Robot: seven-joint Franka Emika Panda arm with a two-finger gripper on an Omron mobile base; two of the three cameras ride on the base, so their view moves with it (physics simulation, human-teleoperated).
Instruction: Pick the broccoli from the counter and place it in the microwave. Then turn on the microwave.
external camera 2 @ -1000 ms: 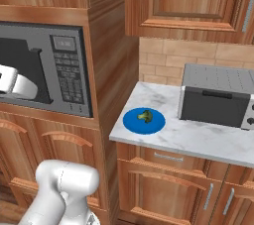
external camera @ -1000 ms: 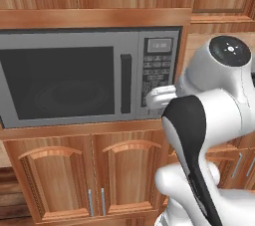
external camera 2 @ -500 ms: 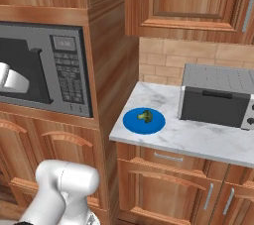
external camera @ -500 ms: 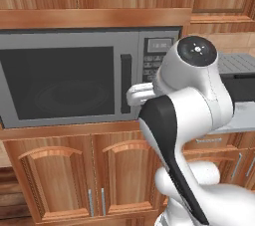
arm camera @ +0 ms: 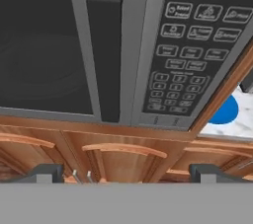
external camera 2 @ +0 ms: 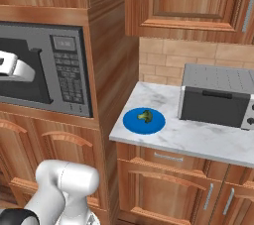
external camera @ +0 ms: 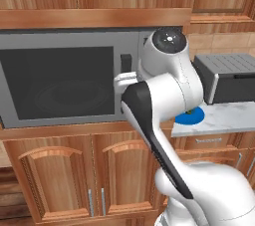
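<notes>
Right now the gripper [arm camera: 123, 171] hangs in front of the microwave [external camera: 60, 85], its two dark fingertips [arm camera: 45, 171] spread wide apart with nothing between them. Through the hand view, the black vertical door handle [arm camera: 105, 53] stands above the gap between the tips, left of centre, and the button keypad [arm camera: 190, 60] lies to its right. The microwave door [external camera: 60, 86] is shut.

Meanwhile the broccoli [external camera 2: 145, 116], a small dark-green floret, sits on a blue plate [external camera 2: 144, 121] on the marbled counter [external camera 2: 198, 137], near its left edge and beside a grey toaster oven [external camera 2: 218, 95]. It is well apart from the gripper and untouched.

Several risks follow, as a judgement. Since the handle is off-centre, closing there could catch only its edge and slip free when pulling. Drifting right could press keypad buttons and start the oven empty. The door swings outward, so the bulky white arm [external camera: 164, 95] close to the glass could block it. Later, the floret is small and rounded, so a pinch could push it across the smooth plate or roll it away.
</notes>
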